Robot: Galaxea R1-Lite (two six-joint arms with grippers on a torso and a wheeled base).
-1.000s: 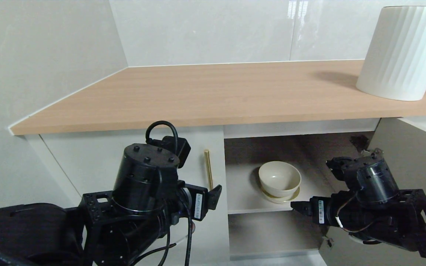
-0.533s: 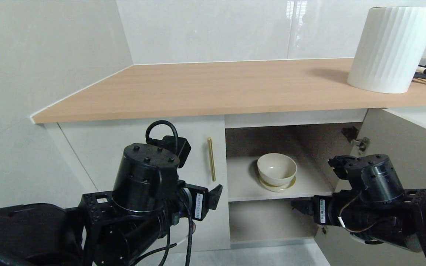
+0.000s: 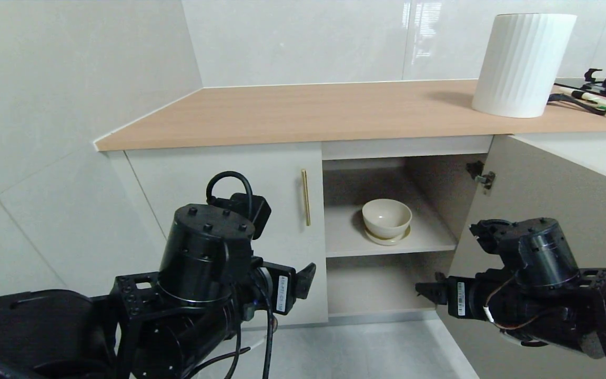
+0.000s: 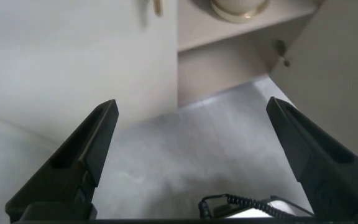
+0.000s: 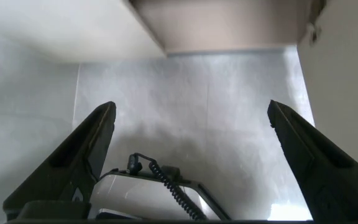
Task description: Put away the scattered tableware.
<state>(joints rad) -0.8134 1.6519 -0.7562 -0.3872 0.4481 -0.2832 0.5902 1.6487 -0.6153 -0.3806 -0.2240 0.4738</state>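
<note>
- A small round cream bowl [image 3: 387, 218] is sitting upright on a flat cream plate [image 3: 387, 240] and is touching it.
- The plate is lying near the middle of the upper shelf [image 3: 342, 239] inside a pale cupboard [image 3: 403, 147].
- A lower shelf [image 3: 371, 287] is lying right under the upper one.
- The right cupboard door [image 3: 539, 210] is standing wide open, swung out to the robot's right.
- The left cupboard door [image 3: 219, 179] is sitting shut, and a thin gold handle [image 3: 305, 197] is running up and down by its edge.
- The left pincer [image 4: 191, 162] is hanging low in front of the shut door, over the grey floor [image 3: 345, 347].
- Its two black fingers [image 4: 67, 162] are standing wide apart and are holding nothing.
- The right pincer [image 5: 191, 162] is hanging low by the open door, down near the lower shelf.
- Its black fingers [image 5: 316, 155] are also standing wide apart and are holding nothing.
- Both pincers are hanging well apart from the bowl.
- A light brown wooden bench [image 3: 308, 113] is lying on top of the cupboard.
- A tall white ridged tub [image 3: 521, 63] is standing upright on the bench, far to the right.
- Some long thin tools [image 3: 592, 97] are lying on the bench just beside the tub, too small to tell what they are.
</note>
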